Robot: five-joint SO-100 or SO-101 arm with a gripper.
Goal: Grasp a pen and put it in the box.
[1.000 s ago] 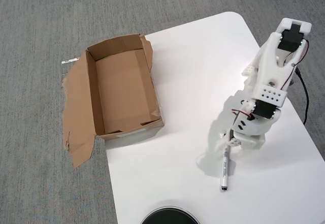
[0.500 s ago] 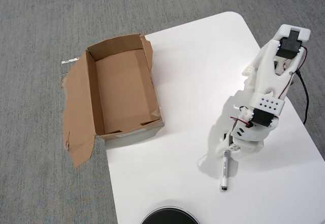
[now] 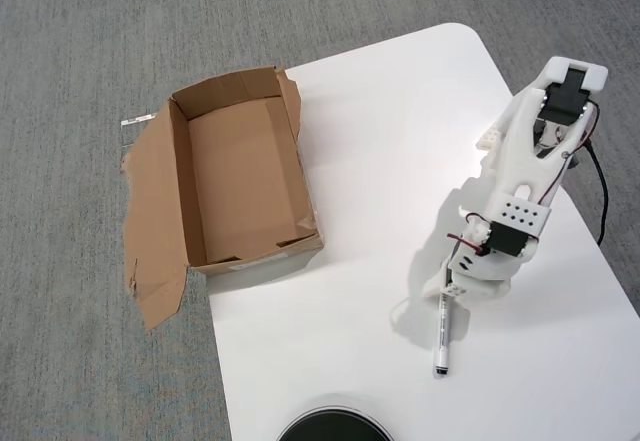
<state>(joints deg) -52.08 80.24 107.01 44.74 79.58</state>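
The pen [image 3: 441, 339] is a slim white marker with a black tip. It lies on the white table [image 3: 400, 141], pointing toward the bottom of the overhead view. Its upper end is under the white arm's gripper [image 3: 452, 286], which points down over it. The fingers are part open, not closed on the pen. The brown cardboard box [image 3: 180, 186] stands open and empty at the table's left edge, well to the left of the gripper, with a torn flap spread out to its left.
The arm's base [image 3: 572, 86] stands at the table's right edge with a black cable [image 3: 602, 196] beside it. A black round object [image 3: 332, 429] shows at the bottom edge. Grey carpet [image 3: 80, 61] surrounds the table.
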